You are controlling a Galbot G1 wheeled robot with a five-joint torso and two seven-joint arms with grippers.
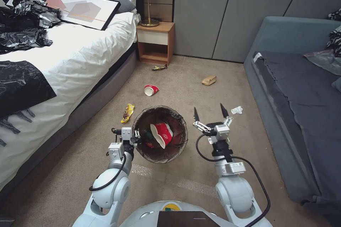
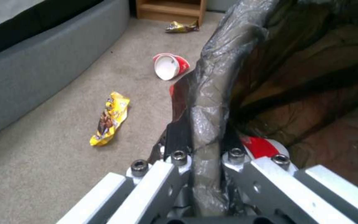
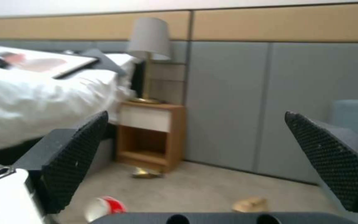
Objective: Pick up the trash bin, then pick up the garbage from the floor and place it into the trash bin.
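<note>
The trash bin (image 1: 178, 125) with its dark liner is in front of me in the head view. My left gripper (image 1: 136, 138) is shut on its near-left rim, and the left wrist view shows the fingers (image 2: 178, 137) clamping the liner-covered rim of the trash bin (image 2: 311, 77). Inside lie a red-and-white cup (image 1: 162, 134) and a green bottle (image 1: 148, 135). My right gripper (image 1: 209, 112) hangs open and empty just right of the bin; its pads (image 3: 75, 155) stand wide apart. Garbage on the carpet: red cup (image 1: 151, 89), yellow wrapper (image 1: 128, 112), gold wrapper (image 1: 159, 67), brown cardboard (image 1: 209, 80), white tissue (image 1: 237, 110).
A bed (image 1: 78, 56) with black plastic sheets (image 1: 21, 85) runs along the left. A wooden nightstand (image 1: 156, 42) with a lamp stands at the back. A grey-blue sofa (image 1: 295, 95) fills the right side. Open carpet lies between them.
</note>
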